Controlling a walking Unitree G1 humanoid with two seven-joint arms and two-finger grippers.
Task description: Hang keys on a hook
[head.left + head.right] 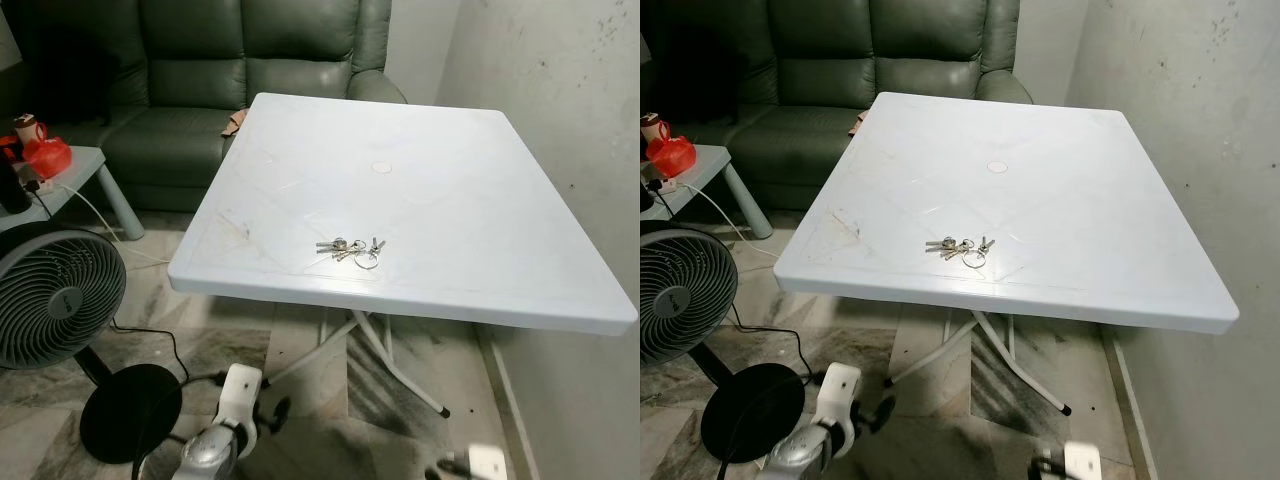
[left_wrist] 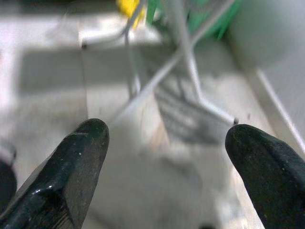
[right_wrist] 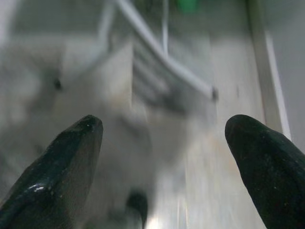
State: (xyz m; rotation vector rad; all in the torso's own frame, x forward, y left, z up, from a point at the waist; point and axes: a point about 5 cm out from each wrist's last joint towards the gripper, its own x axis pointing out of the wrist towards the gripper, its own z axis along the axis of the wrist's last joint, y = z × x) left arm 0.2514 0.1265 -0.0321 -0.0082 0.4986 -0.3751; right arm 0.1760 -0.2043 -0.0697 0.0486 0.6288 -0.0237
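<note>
A bunch of silver keys (image 1: 350,248) on a ring lies on the white plastic folding table (image 1: 450,180), near its front edge and a little left of centre. My left arm (image 1: 235,400) hangs low in front of the table, below its edge. Its gripper (image 2: 167,138) is open, the two black fingertips (image 2: 86,143) wide apart over the floor with nothing between them. My right arm (image 1: 480,462) hangs low at the bottom right. Its gripper (image 3: 164,129) is also open and holds nothing, facing the floor by the table's legs.
A bare wall (image 1: 560,100) runs along the table's right side. A green sofa (image 1: 250,60) stands behind the table. A black floor fan (image 1: 55,295) with a round base (image 1: 130,410) and cable stands at the left, before a small side table (image 1: 80,165) with a red object.
</note>
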